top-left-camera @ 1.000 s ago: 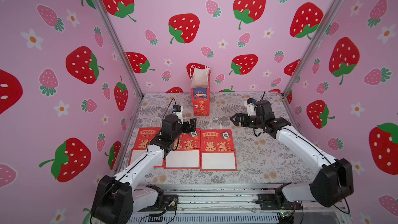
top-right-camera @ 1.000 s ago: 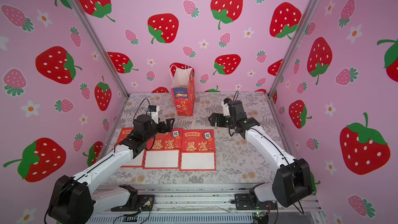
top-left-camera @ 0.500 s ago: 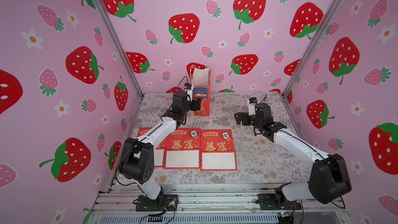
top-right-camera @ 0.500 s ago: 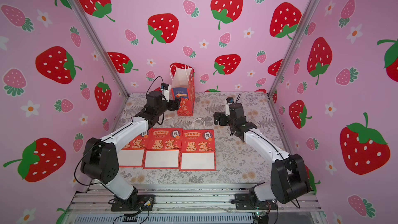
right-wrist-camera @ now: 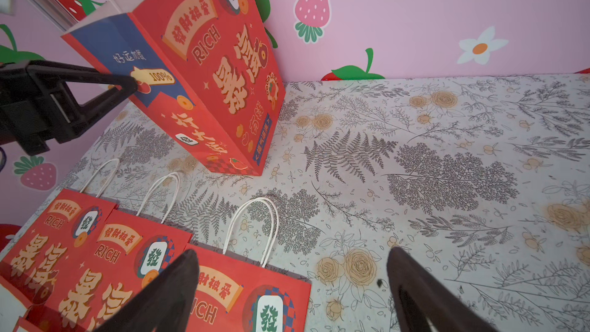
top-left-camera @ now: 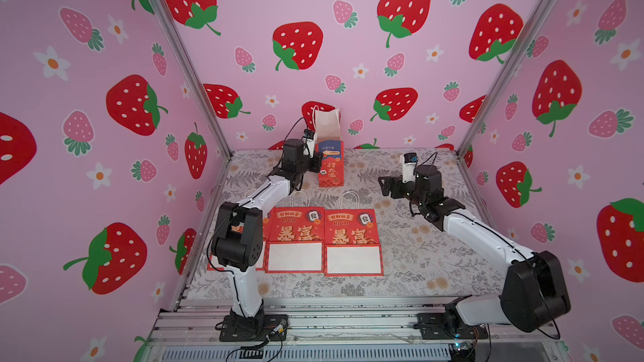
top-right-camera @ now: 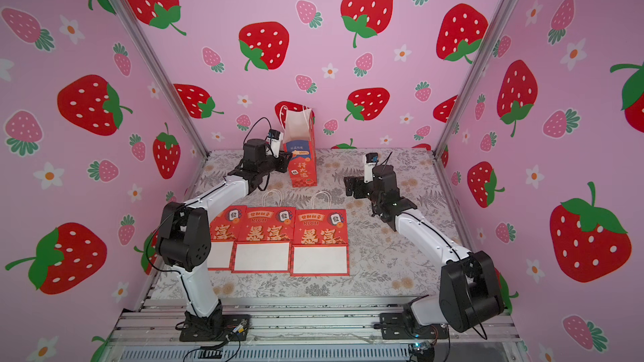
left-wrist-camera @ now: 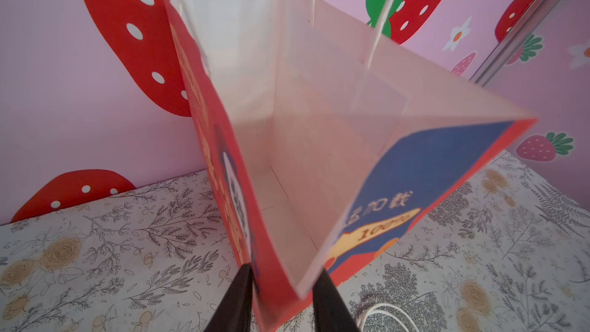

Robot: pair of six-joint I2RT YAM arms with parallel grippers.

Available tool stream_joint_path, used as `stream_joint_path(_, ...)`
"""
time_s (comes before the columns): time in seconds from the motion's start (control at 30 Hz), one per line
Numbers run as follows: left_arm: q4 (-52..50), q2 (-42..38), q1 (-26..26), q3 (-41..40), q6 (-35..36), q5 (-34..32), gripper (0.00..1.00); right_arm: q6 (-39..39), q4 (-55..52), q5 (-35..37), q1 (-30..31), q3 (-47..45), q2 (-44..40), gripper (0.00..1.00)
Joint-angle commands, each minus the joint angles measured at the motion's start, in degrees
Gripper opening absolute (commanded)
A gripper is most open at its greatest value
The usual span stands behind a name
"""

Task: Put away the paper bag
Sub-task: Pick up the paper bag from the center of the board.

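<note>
The open bag (top-left-camera: 330,154) stands upright at the back wall behind the flat bags (top-left-camera: 324,238), its thin side edge pinched by the left gripper (left-wrist-camera: 282,295), light, creasable paper best held there, while the right gripper (right-wrist-camera: 292,285) hangs spread nearby.

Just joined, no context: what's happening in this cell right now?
The left gripper has its fingers around a corner edge of the upright paper bag at the back of the table. The right gripper is open, holding nothing, above the mat. Three flattened bags lie in a row at the front.
</note>
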Motion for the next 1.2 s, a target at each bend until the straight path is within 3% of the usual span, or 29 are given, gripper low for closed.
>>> stream_joint_path(0.0,1.56,0.27,-0.09,2.21,-1.16,2.66,0.26,1.22,2.68,-0.82,-0.17,-1.73,-0.81,0.92)
stream_joint_path(0.33,1.94,-1.49,-0.17,0.99,-3.27,5.52,0.14,2.83,4.45,-3.64,-0.21,-1.64,0.49,0.91)
stream_joint_path(0.5,1.33,-4.51,-0.35,-0.86,-4.85,7.11,0.01,4.72,6.28,-5.52,-0.13,-1.98,0.52,0.89)
stream_joint_path(1.17,-14.58,-15.91,-7.52,-1.29,-2.27,16.33,0.00,4.95,-3.23,-17.39,-0.13,4.17,-0.16,0.90)
